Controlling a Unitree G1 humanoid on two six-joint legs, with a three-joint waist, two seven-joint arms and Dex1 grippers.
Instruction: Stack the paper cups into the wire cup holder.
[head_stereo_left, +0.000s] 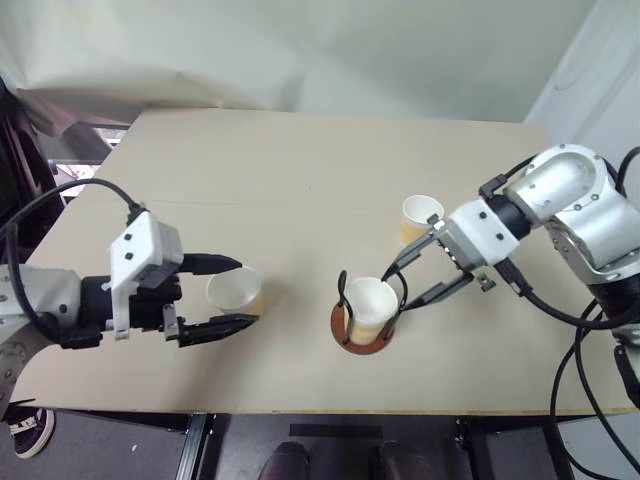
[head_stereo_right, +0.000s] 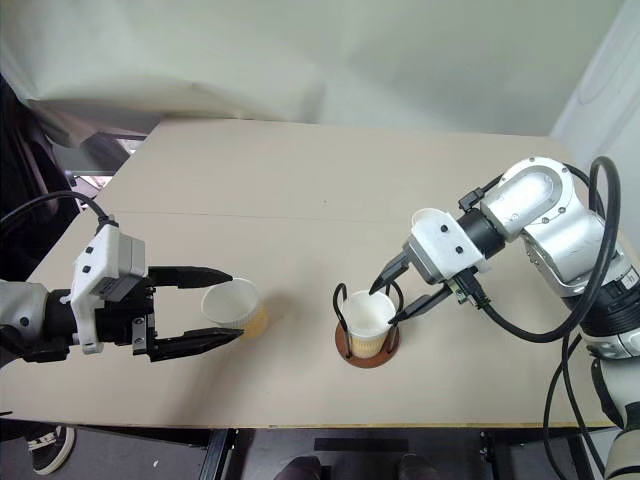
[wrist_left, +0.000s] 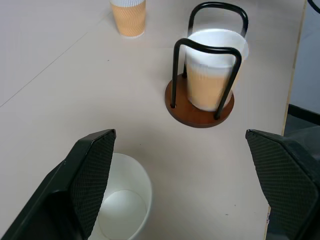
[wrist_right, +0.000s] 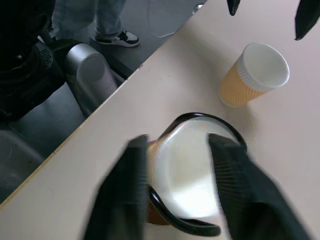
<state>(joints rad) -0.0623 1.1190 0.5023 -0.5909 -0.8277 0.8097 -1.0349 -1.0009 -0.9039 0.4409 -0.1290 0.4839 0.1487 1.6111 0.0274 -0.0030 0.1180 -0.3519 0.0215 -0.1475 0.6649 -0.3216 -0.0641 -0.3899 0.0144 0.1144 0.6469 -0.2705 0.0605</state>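
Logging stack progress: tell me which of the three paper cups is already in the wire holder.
The cup at the right gripper, standing between the black loops of the wire holder. The other two stand on the bare table.

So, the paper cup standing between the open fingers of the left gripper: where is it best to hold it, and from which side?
Grip the cup on its upper wall just under the rim, from the side. It stands upright, mouth open, so its ribbed, tapered wall probably offers two opposite faces. The left gripper already has an open finger on each side. Squeeze gently; thin paper likely dents.
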